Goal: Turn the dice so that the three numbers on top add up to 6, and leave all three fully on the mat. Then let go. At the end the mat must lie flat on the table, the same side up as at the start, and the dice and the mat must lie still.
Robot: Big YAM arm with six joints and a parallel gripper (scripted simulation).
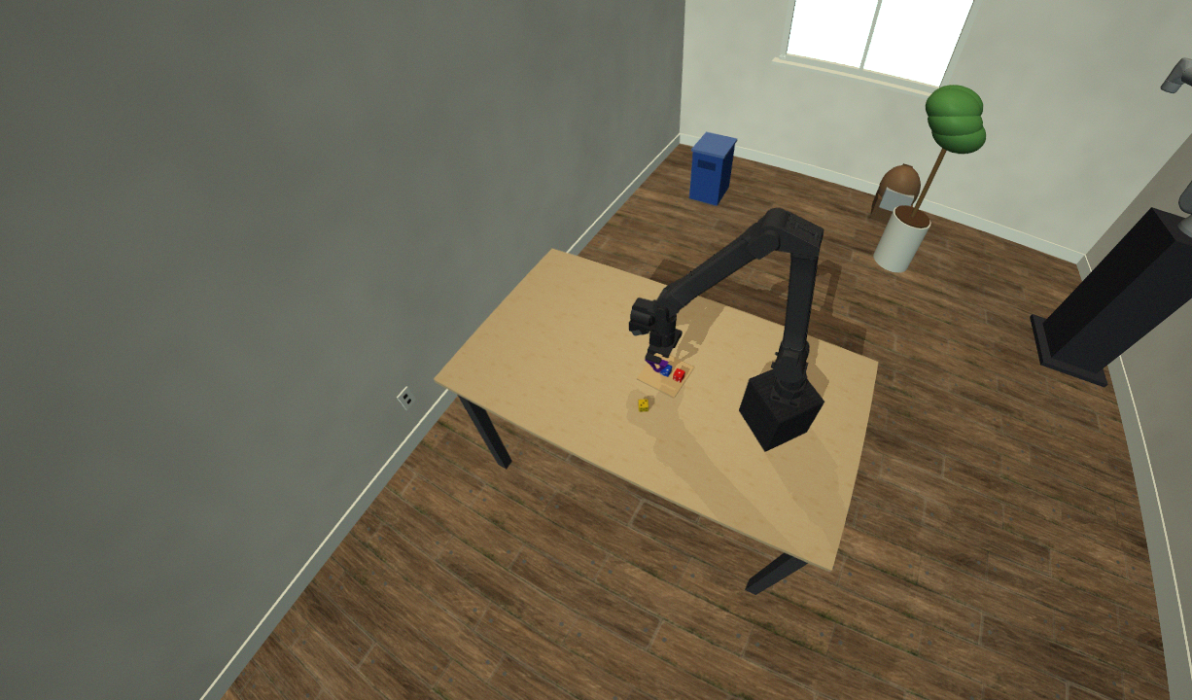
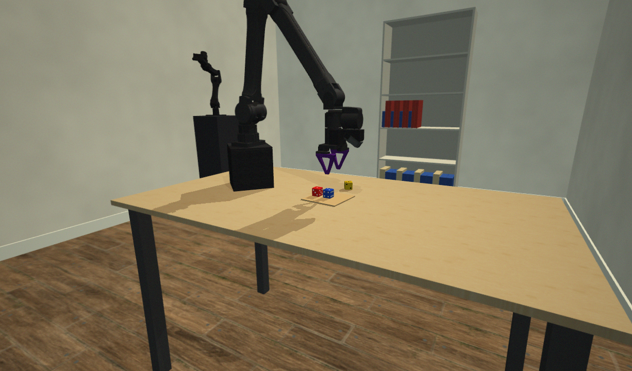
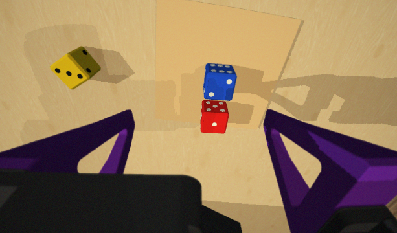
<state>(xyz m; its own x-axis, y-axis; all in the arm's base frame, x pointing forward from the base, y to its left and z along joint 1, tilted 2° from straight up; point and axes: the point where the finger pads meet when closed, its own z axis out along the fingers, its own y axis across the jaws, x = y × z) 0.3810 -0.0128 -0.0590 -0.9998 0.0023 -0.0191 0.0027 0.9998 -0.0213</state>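
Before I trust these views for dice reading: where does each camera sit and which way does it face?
Top: high in a room corner, looking down at the table; whole arm shows.
Exterior: beside the table, level, facing the bookshelf; arm and open gripper show.
Wrist: on the gripper, looking down; purple fingers show.
All share the blue die.

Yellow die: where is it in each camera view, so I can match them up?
Top: yellow die below-left of the mat, on bare table.
Exterior: just past the mat's far right corner.
Wrist: upper left, off the mat.
Shared landmark: the blue die.
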